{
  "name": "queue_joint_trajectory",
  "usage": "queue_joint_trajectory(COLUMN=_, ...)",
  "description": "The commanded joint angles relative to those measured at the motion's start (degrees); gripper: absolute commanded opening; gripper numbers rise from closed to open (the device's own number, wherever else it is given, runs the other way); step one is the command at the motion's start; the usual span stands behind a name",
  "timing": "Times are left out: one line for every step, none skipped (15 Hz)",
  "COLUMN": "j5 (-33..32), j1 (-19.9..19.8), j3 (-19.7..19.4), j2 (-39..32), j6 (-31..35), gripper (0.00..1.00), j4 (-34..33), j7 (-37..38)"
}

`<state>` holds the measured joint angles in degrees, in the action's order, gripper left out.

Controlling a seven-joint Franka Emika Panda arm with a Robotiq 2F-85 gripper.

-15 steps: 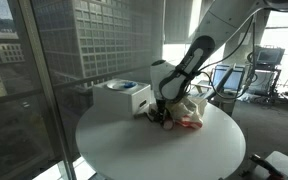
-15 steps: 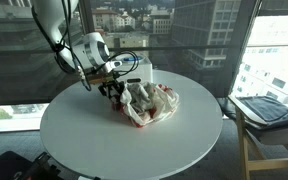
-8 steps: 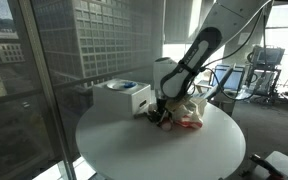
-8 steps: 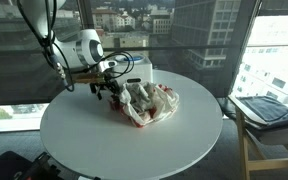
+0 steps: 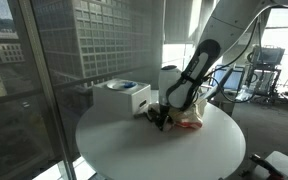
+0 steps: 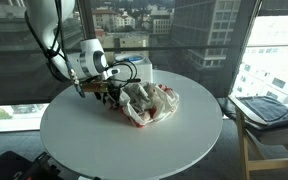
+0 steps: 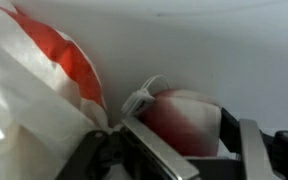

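Bag [image 6: 152,104], crumpled, white and red, lies near the middle of the round table [image 6: 104,138], somewhat toward the window-side edge. White box [image 5: 122,97] stands at that edge, just beside it. Gripper [image 6: 111,96] is low at one end of the bag's long axis, so the bulk stretches away from the fingers. In the wrist view the gripper [image 7: 184,125] straddles a red-white fold that fills the gap; whether it is pinched, and how firmly, is unclear.
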<state>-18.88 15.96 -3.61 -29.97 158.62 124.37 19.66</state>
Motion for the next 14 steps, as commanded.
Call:
queue_joint_trajectory(j5=0.3, j1=2.9, j3=-2.1, j2=1.6, j6=1.7, gripper=0.47, j4=2.4, j7=1.6)
queue_joint_trajectory(j5=-0.3, j1=3.9, j3=-2.7, j2=2.6, j6=0.7, gripper=0.38, j4=2.9, j7=1.9)
queue_joint_trajectory(j5=-0.3, j1=4.3, j3=-2.7, j2=3.3, j6=-0.5, gripper=0.32, j4=3.2, j7=1.8)
queue_joint_trajectory(j5=-0.5, j1=5.1, j3=-3.0, j2=4.5, j6=-3.1, gripper=0.23, j4=3.4, j7=1.9)
queue_joint_trajectory(j5=0.2, j1=4.5, j3=-1.7, j2=6.2, j6=-5.5, gripper=0.17, j4=4.0, j7=0.2)
queue_joint_trajectory(j5=-0.7, j1=5.1, j3=-1.7, j2=8.3, j6=-7.0, gripper=0.11, j4=4.9, j7=0.3)
queue_joint_trajectory(j5=-1.6, j1=5.4, j3=-1.4, j2=10.9, j6=-7.6, gripper=0.04, j4=6.2, j7=0.3)
queue_joint_trajectory(j5=-2.8, j1=5.9, j3=-1.4, j2=13.1, j6=-8.3, gripper=0.02, j4=7.2, j7=1.1)
queue_joint_trajectory(j5=-5.3, j1=6.6, j3=-2.0, j2=15.9, j6=-7.8, gripper=0.05, j4=9.0, j7=2.4)
queue_joint_trajectory(j5=-7.4, j1=6.6, j3=-2.1, j2=18.4, j6=-7.1, gripper=0.03, j4=10.2, j7=3.5)
queue_joint_trajectory(j5=-10.2, j1=6.3, j3=-2.5, j2=21.5, j6=-4.9, gripper=0.05, j4=12.2, j7=6.0)
queue_joint_trajectory(j5=-12.8, j1=5.5, j3=-2.8, j2=24.9, j6=-2.5, gripper=0.06, j4=14.4, j7=9.2)
queue_joint_trajectory(j5=-14.7, j1=4.3, j3=-2.5, j2=28.1, j6=-2.1, gripper=0.06, j4=16.2, j7=11.5)
queue_joint_trajectory(j5=-17.2, j1=3.0, j3=-2.4, j2=31.2, j6=-1.6, gripper=0.06, j4=18.0, j7=14.6)
